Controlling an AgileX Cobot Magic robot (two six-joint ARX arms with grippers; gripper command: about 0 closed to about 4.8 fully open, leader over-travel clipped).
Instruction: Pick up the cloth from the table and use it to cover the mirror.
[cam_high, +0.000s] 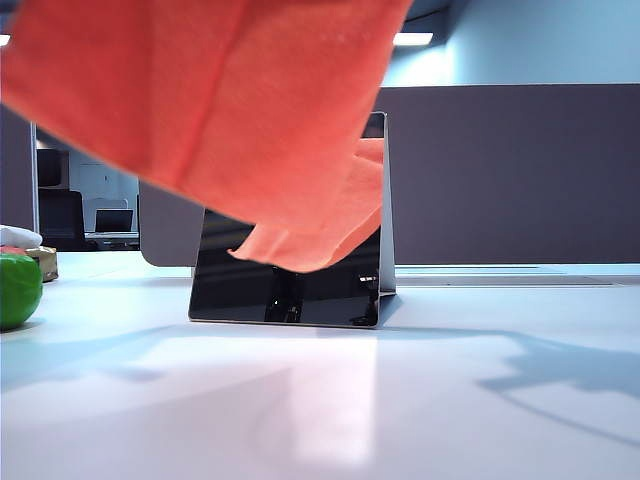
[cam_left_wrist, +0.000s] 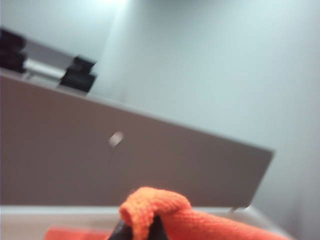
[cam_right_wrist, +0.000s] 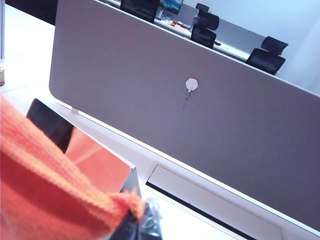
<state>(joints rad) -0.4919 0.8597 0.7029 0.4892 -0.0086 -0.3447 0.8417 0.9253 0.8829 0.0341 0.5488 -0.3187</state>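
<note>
The orange cloth (cam_high: 220, 100) hangs in the air, stretched across the top of the exterior view, its lower edge drooping over the upper face of the mirror (cam_high: 290, 285). The mirror stands on the white table (cam_high: 330, 400), dark face toward the camera, and reflects the cloth. In the left wrist view my left gripper (cam_left_wrist: 141, 231) is shut on a bunched corner of the cloth (cam_left_wrist: 155, 205). In the right wrist view my right gripper (cam_right_wrist: 139, 224) is shut on another corner of the cloth (cam_right_wrist: 45, 190), just above the mirror's top edge (cam_right_wrist: 100, 160). Neither gripper shows in the exterior view.
A dark grey partition panel (cam_high: 510, 175) runs behind the mirror. A green round object (cam_high: 18, 290) lies at the far left of the table, with a small brown item (cam_high: 45, 262) behind it. Shadows of the arms fall on the table at the front.
</note>
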